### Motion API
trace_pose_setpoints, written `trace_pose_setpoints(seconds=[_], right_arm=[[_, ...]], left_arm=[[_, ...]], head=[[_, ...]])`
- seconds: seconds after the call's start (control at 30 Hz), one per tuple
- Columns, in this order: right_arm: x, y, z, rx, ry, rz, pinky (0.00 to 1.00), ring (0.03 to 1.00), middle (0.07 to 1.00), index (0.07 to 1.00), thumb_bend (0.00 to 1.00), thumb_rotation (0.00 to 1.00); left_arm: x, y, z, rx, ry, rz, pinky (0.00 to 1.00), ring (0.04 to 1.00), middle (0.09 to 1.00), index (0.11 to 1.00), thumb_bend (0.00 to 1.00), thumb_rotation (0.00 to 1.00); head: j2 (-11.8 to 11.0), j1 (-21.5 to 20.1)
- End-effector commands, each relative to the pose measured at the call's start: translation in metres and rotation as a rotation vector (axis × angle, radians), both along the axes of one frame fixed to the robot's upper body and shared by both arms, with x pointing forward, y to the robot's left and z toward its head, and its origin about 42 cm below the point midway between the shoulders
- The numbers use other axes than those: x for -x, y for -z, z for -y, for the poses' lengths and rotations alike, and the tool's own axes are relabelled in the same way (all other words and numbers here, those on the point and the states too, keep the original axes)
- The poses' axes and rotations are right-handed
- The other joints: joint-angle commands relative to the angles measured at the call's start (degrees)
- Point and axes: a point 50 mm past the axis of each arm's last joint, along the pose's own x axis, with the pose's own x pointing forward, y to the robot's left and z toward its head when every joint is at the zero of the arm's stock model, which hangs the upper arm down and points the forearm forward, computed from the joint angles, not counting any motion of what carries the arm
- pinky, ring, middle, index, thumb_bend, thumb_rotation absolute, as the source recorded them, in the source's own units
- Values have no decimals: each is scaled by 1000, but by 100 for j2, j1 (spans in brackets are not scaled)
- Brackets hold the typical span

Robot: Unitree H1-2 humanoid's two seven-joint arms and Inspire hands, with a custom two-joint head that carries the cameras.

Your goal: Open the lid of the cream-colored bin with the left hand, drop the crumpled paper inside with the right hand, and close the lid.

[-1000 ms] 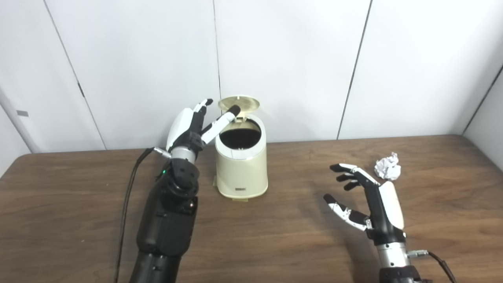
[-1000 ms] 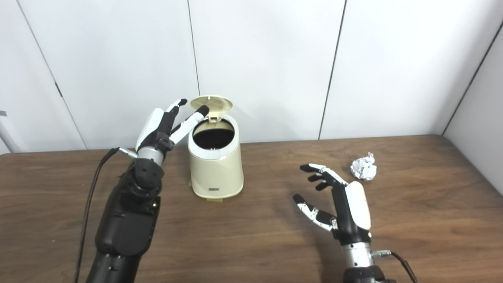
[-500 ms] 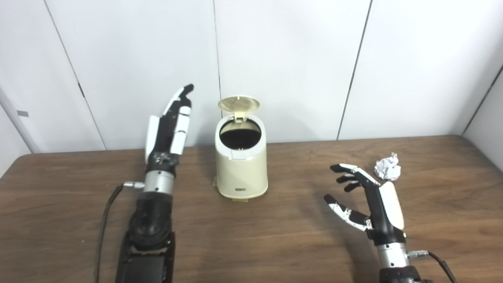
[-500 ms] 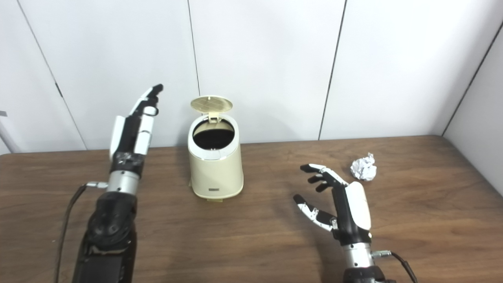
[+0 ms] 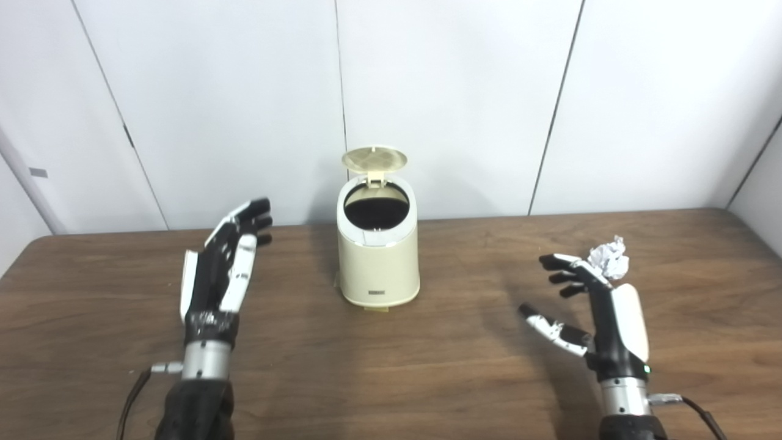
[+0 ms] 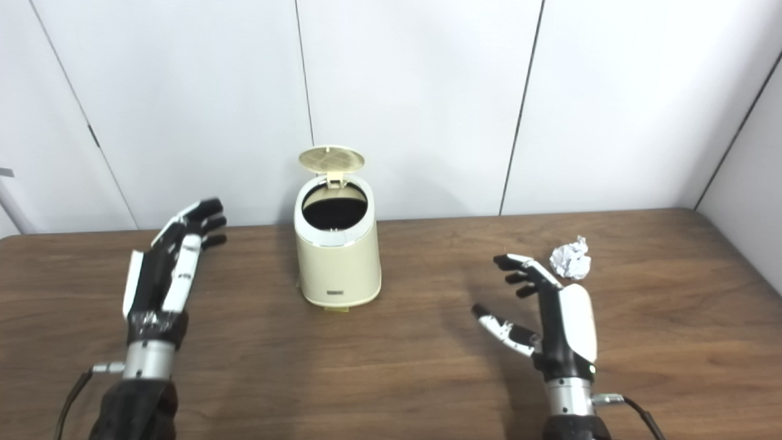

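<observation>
A small cream-coloured plastic bin with a rounded, slightly tapering body stands on the dark wood-grain counter, near its back edge and in front of white wall panels. Its round ribbed lid is tipped up on a rear hinge, so the dark opening is exposed; the inside looks black and I cannot tell whether anything lies in it. A small dark label sits low on the front, too small to read.

The crumpled white paper ball, creased and angular, lies on the counter well to the right of the bin.

The black-and-white left hand is released, fingers partly curled, holding nothing, well left of the bin. The right hand is also released, fingers spread and curled, with its fingertips close beside the paper but not gripping it.
</observation>
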Motion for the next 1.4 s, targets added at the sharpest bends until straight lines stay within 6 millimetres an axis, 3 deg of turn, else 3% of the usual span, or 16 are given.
trace_pose_setpoints(seconds=[0.0,0.03,0.17,0.27,0.37,0.67,0.93,1.37], right_arm=[[-16,-35,21,119,4,69,577,692,751,747,703,142],[-20,-39,29,156,2,58,577,692,751,747,703,142],[-40,-58,61,322,1,-31,653,769,813,800,861,193],[-53,-79,74,424,11,-111,649,782,848,825,904,255],[-65,-100,82,509,33,-183,665,817,882,840,939,298],[-95,-137,94,607,88,-263,679,844,893,836,960,193],[-129,-131,121,601,150,-405,726,890,917,850,938,170],[-156,-119,140,620,156,-567,692,896,921,852,921,204]], left_arm=[[3,-16,-1,16,25,107,759,813,817,779,325,750],[5,-11,-2,23,26,104,759,813,817,779,325,750],[15,8,-8,15,38,90,739,795,796,775,387,779],[20,16,-10,1,44,70,749,799,802,779,439,833],[25,24,-10,3,47,52,740,798,803,777,427,822],[36,39,-10,28,38,-3,775,824,824,795,440,840],[39,51,-14,15,39,-34,782,833,831,806,464,869],[46,49,-12,13,7,-37,738,799,809,793,402,905]], head=[[8,-9],[10,-16],[14,-42],[4,-47],[-11,-60],[-17,-161],[-9,-202],[87,-148]])
